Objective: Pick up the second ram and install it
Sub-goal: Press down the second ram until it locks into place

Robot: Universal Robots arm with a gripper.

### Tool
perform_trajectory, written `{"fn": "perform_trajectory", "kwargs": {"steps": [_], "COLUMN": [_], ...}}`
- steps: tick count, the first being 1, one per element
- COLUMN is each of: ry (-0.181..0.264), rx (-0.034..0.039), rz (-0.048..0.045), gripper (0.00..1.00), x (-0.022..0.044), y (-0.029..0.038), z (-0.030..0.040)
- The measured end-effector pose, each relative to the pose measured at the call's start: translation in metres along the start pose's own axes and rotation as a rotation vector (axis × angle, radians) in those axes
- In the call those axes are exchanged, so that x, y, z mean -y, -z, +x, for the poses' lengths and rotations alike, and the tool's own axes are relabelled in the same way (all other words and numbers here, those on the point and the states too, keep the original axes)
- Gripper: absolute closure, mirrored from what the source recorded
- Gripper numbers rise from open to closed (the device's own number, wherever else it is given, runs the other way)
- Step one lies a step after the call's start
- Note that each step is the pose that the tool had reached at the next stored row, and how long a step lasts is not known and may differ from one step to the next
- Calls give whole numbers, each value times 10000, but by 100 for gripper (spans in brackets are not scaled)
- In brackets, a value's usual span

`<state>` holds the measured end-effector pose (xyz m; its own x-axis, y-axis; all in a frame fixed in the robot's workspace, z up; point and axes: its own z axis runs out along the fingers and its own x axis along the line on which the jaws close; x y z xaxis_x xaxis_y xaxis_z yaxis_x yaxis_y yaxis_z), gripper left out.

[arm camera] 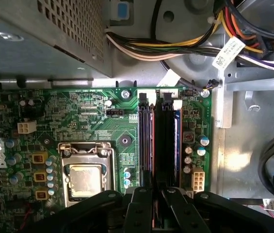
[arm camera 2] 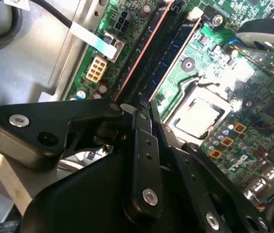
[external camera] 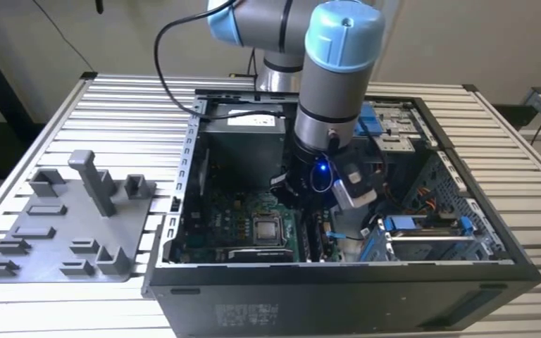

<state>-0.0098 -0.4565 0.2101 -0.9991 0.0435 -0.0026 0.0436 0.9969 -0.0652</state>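
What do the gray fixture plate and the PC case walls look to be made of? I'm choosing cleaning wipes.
The gray fixture plate looks like matte molded or printed plastic: uniform dull gray, no glare. The PC case walls look like bare sheet metal: silvery sheen and punched vent holes, probably steel.

No legible text

White labels on the cables and a sticker on the computer case carry print too small to make out.

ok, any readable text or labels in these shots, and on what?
Nothing can be read.
White cable tag, first wrist view: print too small to read.
Motherboard silkscreen, both wrist views: blurred.
Sticker on the front of the computer case, exterior view: too small to read.
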Motion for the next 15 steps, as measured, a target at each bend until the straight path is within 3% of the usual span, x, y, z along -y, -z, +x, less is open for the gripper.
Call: {"fn": "perform_trajectory", "kwargs": {"steps": [2, 12, 15], "ry": [-16, -22, -22], "rx": [-4, 6, 4], "rz": [7, -10, -5], "gripper": [86, 84, 72], "x": [-2, -3, -3], "y": [-26, -36, -33], "z": [0, 1, 0]}}
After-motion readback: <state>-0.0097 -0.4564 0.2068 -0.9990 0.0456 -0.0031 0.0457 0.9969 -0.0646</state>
